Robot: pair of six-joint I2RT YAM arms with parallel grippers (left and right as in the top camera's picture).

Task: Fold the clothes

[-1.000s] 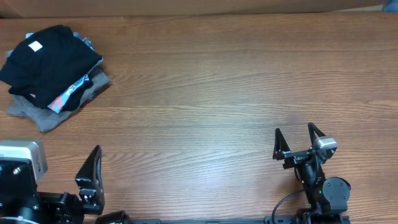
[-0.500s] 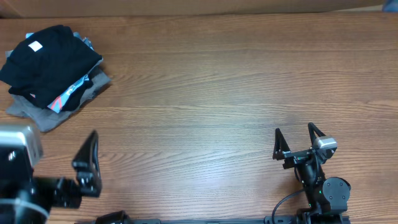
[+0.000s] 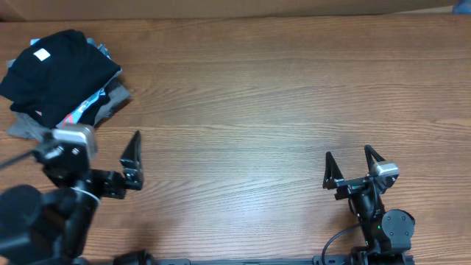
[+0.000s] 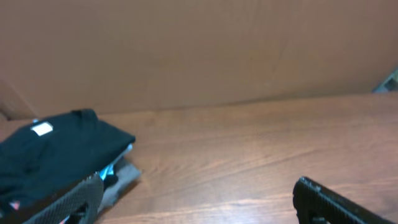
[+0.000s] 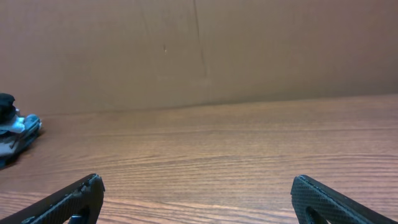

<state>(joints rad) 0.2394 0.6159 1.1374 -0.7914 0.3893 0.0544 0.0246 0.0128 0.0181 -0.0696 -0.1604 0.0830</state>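
The clothes, a black T-shirt point(image 3: 55, 73) with a small white neck tag, lie folded on top of a pile at the table's far left corner; in the left wrist view the black T-shirt point(image 4: 56, 155) shows at the left. My left gripper point(image 3: 103, 147) stands open just below and to the right of the pile, not touching it. Only one of its fingers point(image 3: 132, 158) shows from overhead. The left gripper point(image 4: 199, 193) has only bare wood between its jaws. My right gripper point(image 3: 349, 163) stands open and empty at the lower right, and the right gripper point(image 5: 198, 186) faces bare table.
Under the black shirt lie a light blue T-shirt point(image 3: 85, 107) and a grey garment point(image 3: 118, 99). The pile's edge point(image 5: 15, 134) shows far left in the right wrist view. A brown cardboard wall point(image 4: 199, 50) closes off the table's far side.
My left arm has swung up and to the right from the bottom left corner, and now stands close to the pile. The right arm has not moved.
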